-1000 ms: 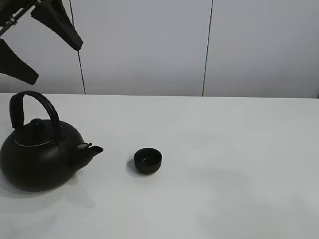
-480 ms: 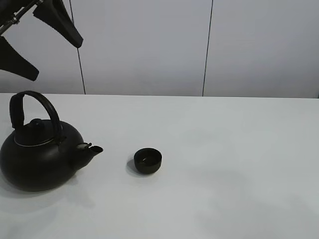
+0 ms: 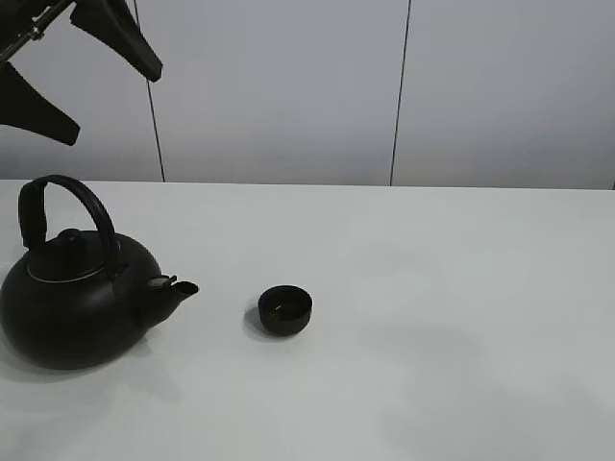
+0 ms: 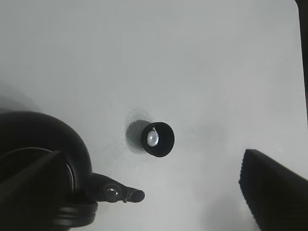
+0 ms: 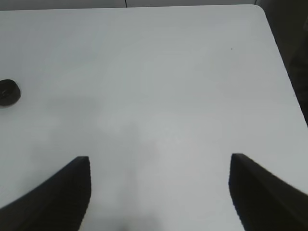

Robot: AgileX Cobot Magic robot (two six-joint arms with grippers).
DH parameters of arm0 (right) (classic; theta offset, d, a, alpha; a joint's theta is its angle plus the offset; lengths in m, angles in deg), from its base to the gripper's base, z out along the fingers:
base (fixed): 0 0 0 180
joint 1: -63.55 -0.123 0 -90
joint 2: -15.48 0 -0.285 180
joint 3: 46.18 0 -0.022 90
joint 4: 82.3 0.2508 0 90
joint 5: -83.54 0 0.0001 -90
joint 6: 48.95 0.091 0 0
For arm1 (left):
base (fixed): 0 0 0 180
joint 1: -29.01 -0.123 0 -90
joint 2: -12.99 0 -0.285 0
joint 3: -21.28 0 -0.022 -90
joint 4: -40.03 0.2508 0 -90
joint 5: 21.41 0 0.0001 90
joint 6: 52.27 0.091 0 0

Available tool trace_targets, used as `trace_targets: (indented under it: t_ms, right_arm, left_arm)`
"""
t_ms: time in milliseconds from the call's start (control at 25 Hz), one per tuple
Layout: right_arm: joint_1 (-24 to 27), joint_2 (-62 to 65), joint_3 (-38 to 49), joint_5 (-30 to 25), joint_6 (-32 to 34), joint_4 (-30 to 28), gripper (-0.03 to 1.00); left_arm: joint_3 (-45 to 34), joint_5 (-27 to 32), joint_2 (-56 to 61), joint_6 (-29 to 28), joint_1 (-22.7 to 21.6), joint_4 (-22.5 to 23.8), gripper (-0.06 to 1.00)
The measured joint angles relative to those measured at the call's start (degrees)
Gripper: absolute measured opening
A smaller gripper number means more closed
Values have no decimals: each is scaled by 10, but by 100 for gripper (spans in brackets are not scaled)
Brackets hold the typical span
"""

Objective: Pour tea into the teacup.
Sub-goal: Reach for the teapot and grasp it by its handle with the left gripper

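The small black teacup (image 3: 285, 310) stands on the white table (image 3: 452, 288), just right of the spout of a big black kettle (image 3: 77, 303). My left gripper (image 3: 113, 104) hangs open and empty high above the kettle's handle. In the left wrist view the teacup (image 4: 158, 139) shows a pale glint inside, the kettle (image 4: 43, 168) lies beside it, and one finger (image 4: 276, 192) shows at the side. My right gripper (image 5: 159, 159) is open and empty over bare table, with the teacup (image 5: 7, 92) far off at the frame edge. No tea stream is in view.
The kettle's spout (image 3: 180, 287) points at the teacup with a short gap between them. A grey panelled wall (image 3: 288, 86) stands behind the table. The table's corner and edge (image 5: 269, 29) show in the right wrist view.
My left gripper has risen slightly. The kettle and the teacup have not moved.
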Motion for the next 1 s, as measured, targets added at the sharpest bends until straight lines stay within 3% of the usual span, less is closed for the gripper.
trace_targets:
  t_ms: [200, 440, 720, 1000]
  right_arm:
    - [0, 0, 0, 0, 0, 0, 55]
    - [0, 0, 0, 1, 0, 0, 55]
    - [0, 0, 0, 1, 0, 0, 55]
    - [0, 0, 0, 1, 0, 0, 55]
  left_arm:
    - [5, -2, 13, 79, 0, 0, 70]
    - [5, -32, 122, 139, 0, 22, 70]
    - [-5, -77, 262, 140, 0, 108, 70]
    - [-91, -129, 385, 87, 0, 207, 70]
